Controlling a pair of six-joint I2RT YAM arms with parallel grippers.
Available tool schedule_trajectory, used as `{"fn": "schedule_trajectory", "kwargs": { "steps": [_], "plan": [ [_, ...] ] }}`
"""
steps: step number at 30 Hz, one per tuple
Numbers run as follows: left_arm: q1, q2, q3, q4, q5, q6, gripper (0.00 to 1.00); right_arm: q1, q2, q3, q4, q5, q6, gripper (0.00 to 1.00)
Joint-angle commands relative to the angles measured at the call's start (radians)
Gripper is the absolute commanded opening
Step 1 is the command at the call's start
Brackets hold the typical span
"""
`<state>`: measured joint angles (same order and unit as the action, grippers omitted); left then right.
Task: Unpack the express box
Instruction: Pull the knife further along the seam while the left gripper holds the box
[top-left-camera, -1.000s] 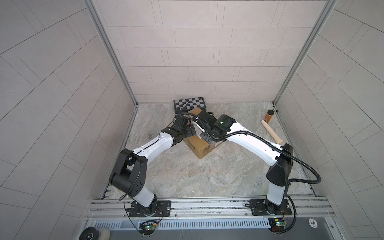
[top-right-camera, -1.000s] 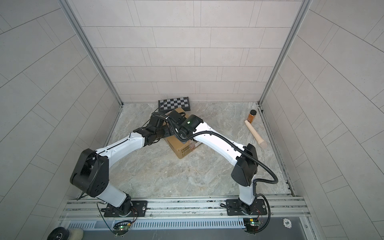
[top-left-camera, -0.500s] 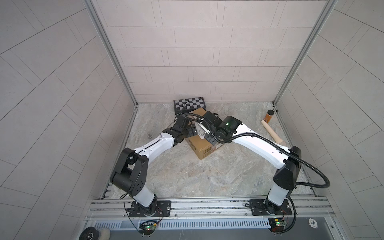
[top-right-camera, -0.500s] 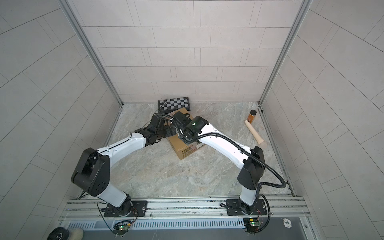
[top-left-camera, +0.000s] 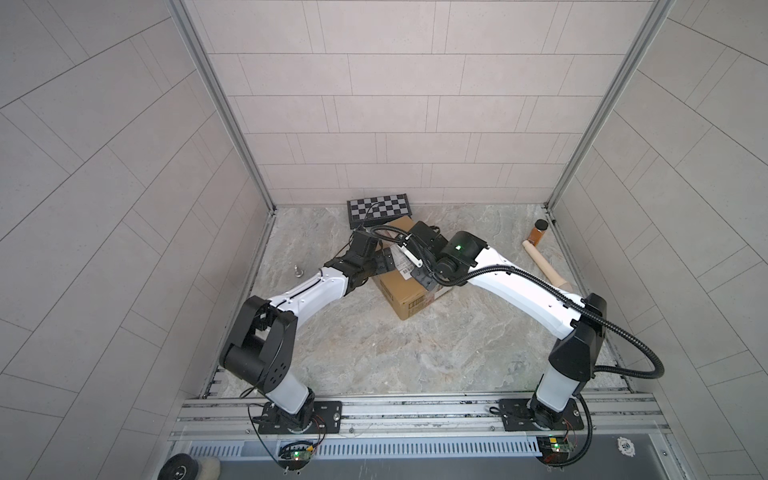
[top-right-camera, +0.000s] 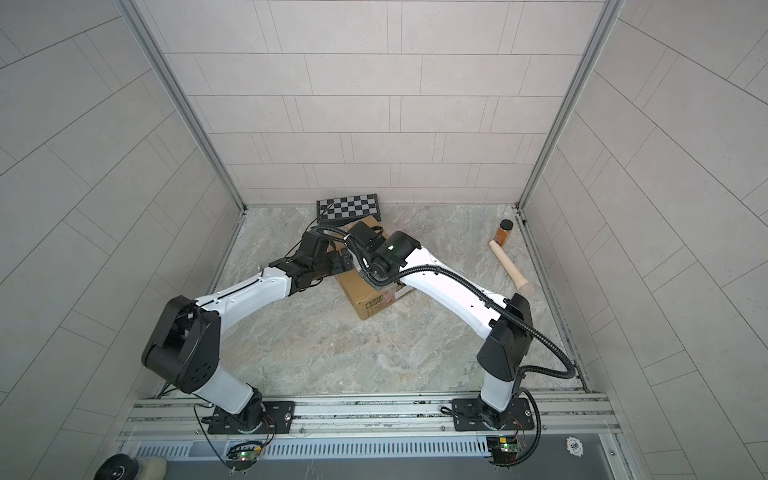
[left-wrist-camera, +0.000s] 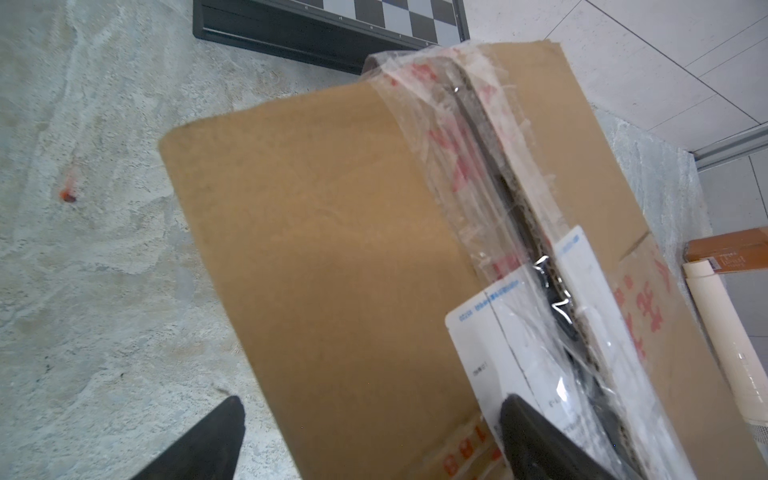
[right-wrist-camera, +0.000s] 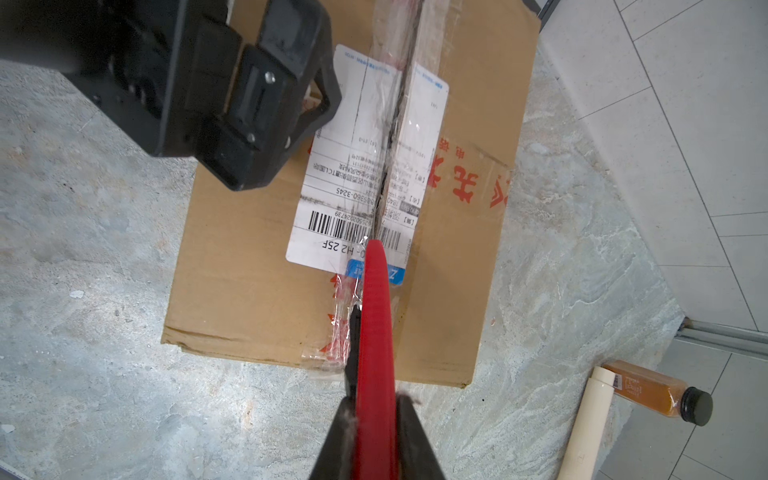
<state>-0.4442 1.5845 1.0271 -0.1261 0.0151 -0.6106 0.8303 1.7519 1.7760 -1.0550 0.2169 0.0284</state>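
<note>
On the marble floor (top-left-camera: 415, 357): express box (top-left-camera: 409, 291), just beside checkered board (top-left-camera: 380, 210).
Left gripper (left-wrist-camera: 370, 415): jaws spread wide, astride the box edge.
Right gripper (right-wrist-camera: 376, 415): pinching red cutter (right-wrist-camera: 376, 332), tip at taped seam (right-wrist-camera: 390, 137).

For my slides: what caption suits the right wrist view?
Right gripper holds a red tool, tip at the taped seam of the express box, over its label.

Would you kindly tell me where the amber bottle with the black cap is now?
In a top view the amber bottle sits by the back right corner, at the far end of the cream rod, right of the express box.
</note>
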Motion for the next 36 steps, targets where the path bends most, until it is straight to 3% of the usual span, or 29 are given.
{"fn": "schedule_trajectory", "kwargs": {
  "steps": [1, 8, 15, 25, 36],
  "plan": [
    [0.008, -0.056, -0.030, -0.043, 0.036, 0.042, 0.99, -0.003, 0.041, 0.013, -0.056, -0.048, 0.009, 0.00],
    [0.005, -0.048, -0.032, -0.041, 0.039, 0.027, 0.99, -0.016, 0.033, 0.023, -0.053, -0.089, 0.009, 0.00],
    [0.005, 0.051, -0.015, -0.160, -0.081, -0.021, 0.99, -0.040, -0.036, 0.013, -0.111, -0.080, -0.002, 0.00],
    [0.006, 0.067, -0.044, -0.154, -0.093, -0.037, 0.98, -0.052, -0.092, -0.039, -0.127, -0.082, -0.004, 0.00],
    [0.005, 0.048, -0.060, -0.111, -0.055, -0.038, 0.98, -0.052, 0.046, -0.012, -0.007, -0.161, 0.063, 0.00]
  ]
}}
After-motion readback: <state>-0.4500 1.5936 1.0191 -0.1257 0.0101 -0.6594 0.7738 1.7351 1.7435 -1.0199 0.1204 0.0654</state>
